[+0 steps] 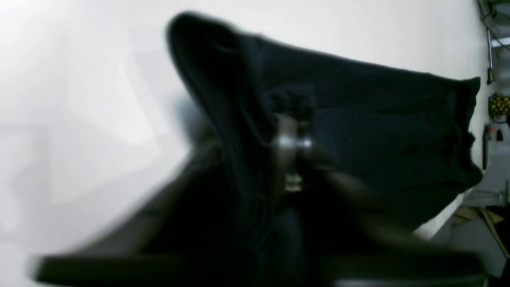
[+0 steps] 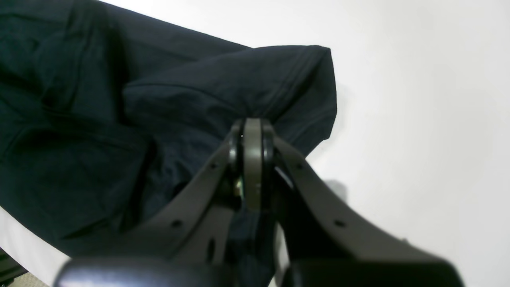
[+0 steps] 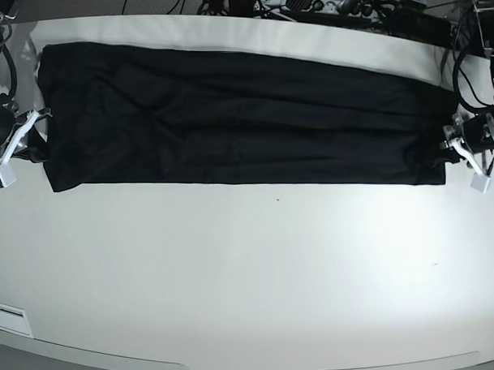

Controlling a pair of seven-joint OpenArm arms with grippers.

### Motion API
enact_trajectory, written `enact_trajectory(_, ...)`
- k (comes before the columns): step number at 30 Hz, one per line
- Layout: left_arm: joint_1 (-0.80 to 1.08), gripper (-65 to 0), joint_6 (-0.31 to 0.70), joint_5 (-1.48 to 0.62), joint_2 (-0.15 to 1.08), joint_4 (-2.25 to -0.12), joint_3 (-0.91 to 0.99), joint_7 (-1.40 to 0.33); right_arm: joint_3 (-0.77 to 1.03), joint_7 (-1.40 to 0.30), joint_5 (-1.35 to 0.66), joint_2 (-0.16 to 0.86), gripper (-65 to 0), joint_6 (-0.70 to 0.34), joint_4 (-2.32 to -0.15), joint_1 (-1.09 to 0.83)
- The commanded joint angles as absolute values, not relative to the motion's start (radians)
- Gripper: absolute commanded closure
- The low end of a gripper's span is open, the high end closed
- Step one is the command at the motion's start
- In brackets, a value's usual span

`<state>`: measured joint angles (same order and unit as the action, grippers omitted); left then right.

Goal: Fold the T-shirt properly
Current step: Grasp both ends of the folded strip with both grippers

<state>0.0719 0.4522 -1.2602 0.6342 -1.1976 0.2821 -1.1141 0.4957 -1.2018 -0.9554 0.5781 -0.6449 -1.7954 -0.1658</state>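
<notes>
The T-shirt [image 3: 233,119] stretches lengthwise between the right gripper [image 2: 252,127] and left gripper [image 1: 293,119], the left closing on one end, the right shut empty above the other.

Bright, glary; left wrist view blurred

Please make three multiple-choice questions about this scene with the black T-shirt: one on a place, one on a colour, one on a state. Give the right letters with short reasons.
1. Where does the T-shirt lie on the table?
A. along the far side
B. at the near edge
C. hanging off the front

2. What colour is the table?
A. brown
B. white
C. green

3. How do the jaws of the right gripper stand?
A. wide open
B. shut on cloth
C. away from the cloth

Answers:
1 A: the base view shows the long band near the far edge.
2 B: the bare surface is white.
3 C: the right wrist view shows cloth below them, none between them.
</notes>
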Motion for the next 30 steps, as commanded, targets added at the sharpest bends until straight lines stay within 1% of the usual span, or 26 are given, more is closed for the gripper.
enact_trajectory(1, 0.091, 0.0, 0.424, -1.160, 0.643, -1.191, 0.267, -1.213, 0.507, -1.190, -0.974, 0.599, 0.0, -0.648, -1.813, -0.155)
enact_trajectory(4, 0.091, 0.0, 0.424, -1.160, 0.649, -1.191, 0.267, -1.213, 0.506, -1.185, -0.996, 0.598, 0.0, -0.674, -1.812, -0.155)
enact_trajectory(6, 0.091, 0.0, 0.424, -1.161, 0.652, -1.191, 0.268, -1.213, 0.505, -1.152, -0.984, 0.593, 0.0, -0.697, -1.808, -0.155)
enact_trajectory(12, 0.088, 0.0, 0.424, -1.164, 0.653, -1.191, 0.268, -1.213, 0.496, -1.120, -0.969, 0.587, 0.0, -0.686, -1.742, -0.164)
enact_trajectory(16, 0.088, 0.0, 0.425, -1.187, 0.657, -1.191, 0.268, -1.214, 0.496, -1.094, -0.952, 0.539, 0.0, -0.698, -1.683, -0.186)
enact_trajectory(19, 0.085, 0.0, 0.426, -1.210, 0.662, -1.191, 0.268, -1.214, 0.496, -1.044, -0.910, 0.495, 0.0, -0.698, -1.595, -0.194)
enact_trajectory(22, 0.085, 0.0, 0.434, -1.235, 0.669, -1.192, 0.268, -1.224, 0.496, -1.009, -0.855, 0.477, 0.0, -0.698, -1.507, -0.194)
enact_trajectory(25, 0.085, 0.0, 0.462, -1.298, 0.682, -1.192, 0.268, -1.260, 0.496, -1.019, -0.855, 0.478, 0.0, -0.698, -1.471, -0.194)
enact_trajectory(30, 0.085, 0.0, 0.526, -1.484, 0.704, -1.194, 0.268, -1.342, 0.496, -1.032, -0.857, 0.480, 0.0, -0.698, -1.471, -0.194)
